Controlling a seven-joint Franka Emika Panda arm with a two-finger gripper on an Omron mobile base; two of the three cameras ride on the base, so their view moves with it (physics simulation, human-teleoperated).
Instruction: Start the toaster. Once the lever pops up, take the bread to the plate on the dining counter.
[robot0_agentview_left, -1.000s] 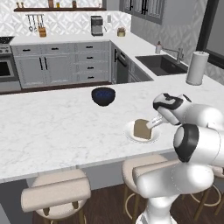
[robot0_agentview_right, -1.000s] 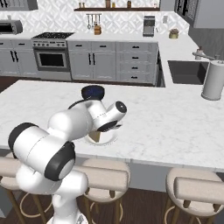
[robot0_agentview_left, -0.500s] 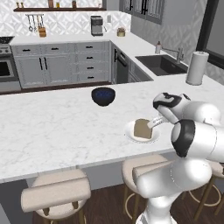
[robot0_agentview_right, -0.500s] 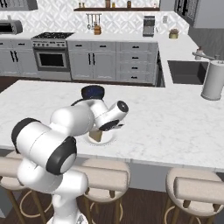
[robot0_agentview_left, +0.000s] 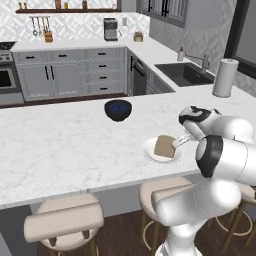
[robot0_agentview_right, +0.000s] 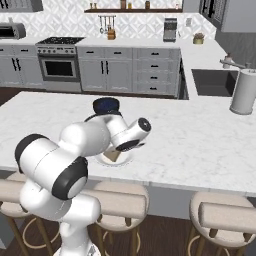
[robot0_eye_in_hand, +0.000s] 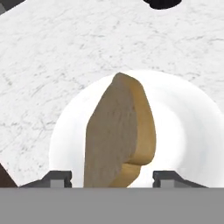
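Observation:
The bread (robot0_eye_in_hand: 120, 131), a tan slice, stands on edge and tilted on the white plate (robot0_eye_in_hand: 183, 127) on the dining counter (robot0_eye_in_hand: 43, 65). My gripper (robot0_eye_in_hand: 113, 178) straddles the slice, open, with a gap between each fingertip (robot0_eye_in_hand: 59, 178) and the bread. From the left base view the bread (robot0_agentview_left: 164, 145) leans on the plate (robot0_agentview_left: 150, 152) near the front edge of the dining counter (robot0_agentview_left: 75, 140), with the gripper (robot0_agentview_left: 177, 143) just to its right. In the right base view my arm covers most of the plate (robot0_agentview_right: 125, 159). The toaster is on the back counter, left of the stove.
A dark blue bowl (robot0_agentview_left: 118, 109) sits on the counter behind the plate. Round cushioned stools (robot0_agentview_left: 62, 222) line the counter's near side. A paper towel roll (robot0_agentview_left: 224, 77) stands at the far right by the sink (robot0_agentview_left: 182, 73).
The jaws have spread apart and let go of the bread, which now rests on the plate. The arm has hardly moved.

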